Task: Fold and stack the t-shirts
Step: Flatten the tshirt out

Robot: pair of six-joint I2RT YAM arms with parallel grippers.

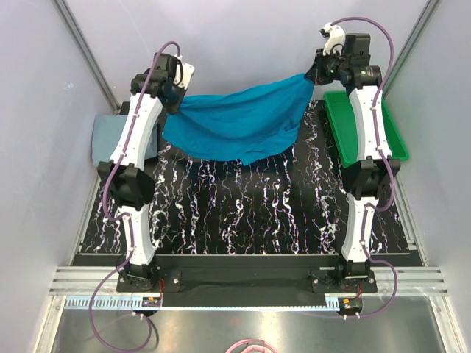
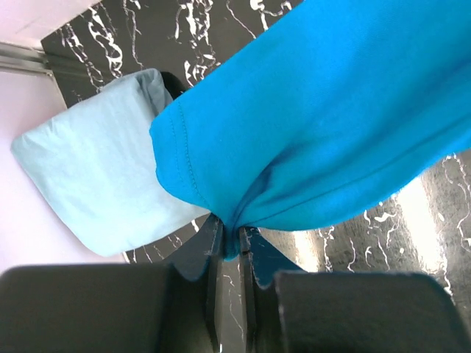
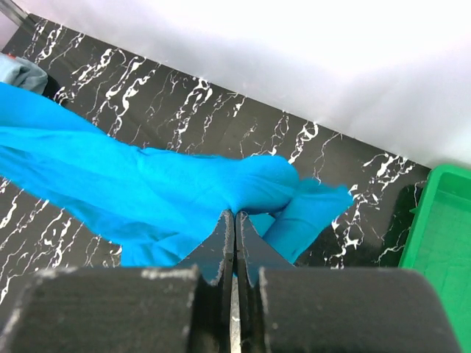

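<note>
The bright teal-blue t-shirt (image 1: pixel 239 125) hangs stretched between my two grippers above the far half of the table, sagging in the middle with its lower edge touching the mat. My left gripper (image 1: pixel 176 99) (image 2: pixel 232 235) is shut on a bunched edge of it (image 2: pixel 316 118). At the shirt's other end (image 3: pixel 184 187), my right gripper (image 1: pixel 313 76) (image 3: pixel 235 217) is shut on a thin pinch of cloth. The pale grey-blue t-shirt (image 1: pixel 110 136) (image 2: pixel 96 176) lies folded on the table's far left, partly under my left arm.
A green plastic tray (image 1: pixel 357 125) (image 3: pixel 441 235) sits at the far right, partly under my right arm. The black marbled mat (image 1: pixel 243 206) covers the table. Grey walls close in on the back and both sides.
</note>
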